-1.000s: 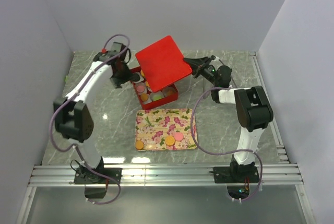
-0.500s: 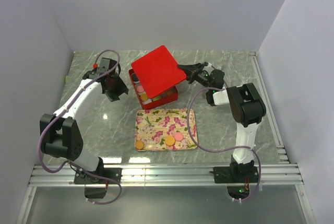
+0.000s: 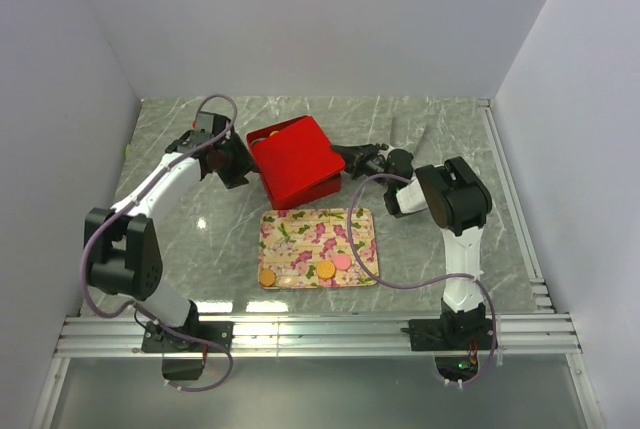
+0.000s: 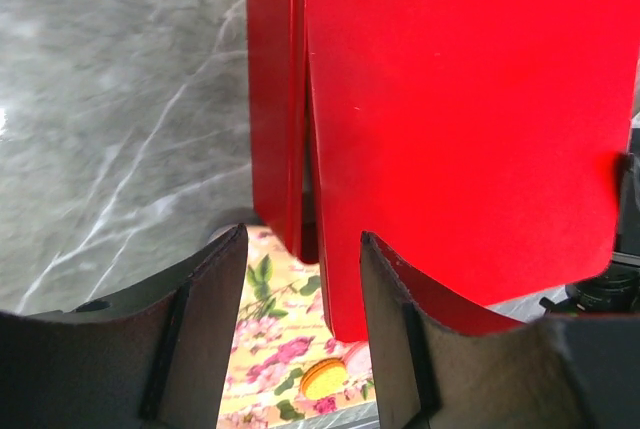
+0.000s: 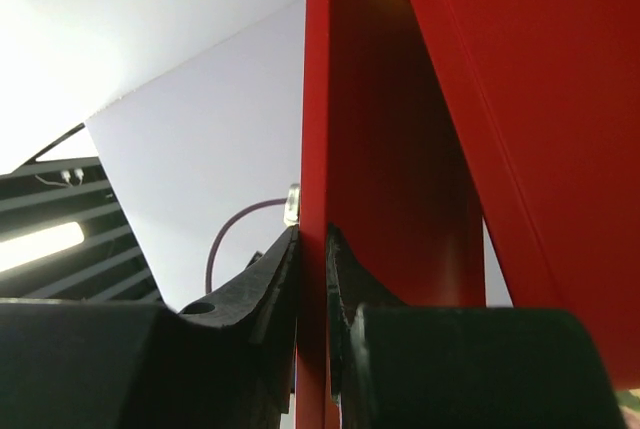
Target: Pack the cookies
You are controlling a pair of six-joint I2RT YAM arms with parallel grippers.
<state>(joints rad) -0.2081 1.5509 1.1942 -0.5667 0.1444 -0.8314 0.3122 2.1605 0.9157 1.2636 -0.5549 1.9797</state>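
Observation:
A red lid (image 3: pixel 300 154) lies tilted over the red box (image 3: pixel 259 135), hiding nearly all the cookies inside. My right gripper (image 3: pixel 346 155) is shut on the lid's right rim (image 5: pixel 312 149). My left gripper (image 3: pixel 245 167) stands open at the box's left side; its fingers (image 4: pixel 210 289) straddle the lid's edge (image 4: pixel 325 279) and the box wall (image 4: pixel 270 99) without touching them. Three cookies lie on the floral tray (image 3: pixel 300 234): an orange one (image 3: pixel 267 276) at the front left, another orange one (image 3: pixel 325 269) and a pink one (image 3: pixel 343 261). The left wrist view shows an orange cookie (image 4: pixel 323 377) between the fingers.
The floral tray sits just in front of the box, mid-table. White walls close in the marble table (image 3: pixel 180 229) on the left, back and right. A metal rail (image 3: pixel 320 334) with both arm bases runs along the near edge.
My right gripper has swung the raised lid down and left over the box. My left arm has shifted only a little at the box's left side.

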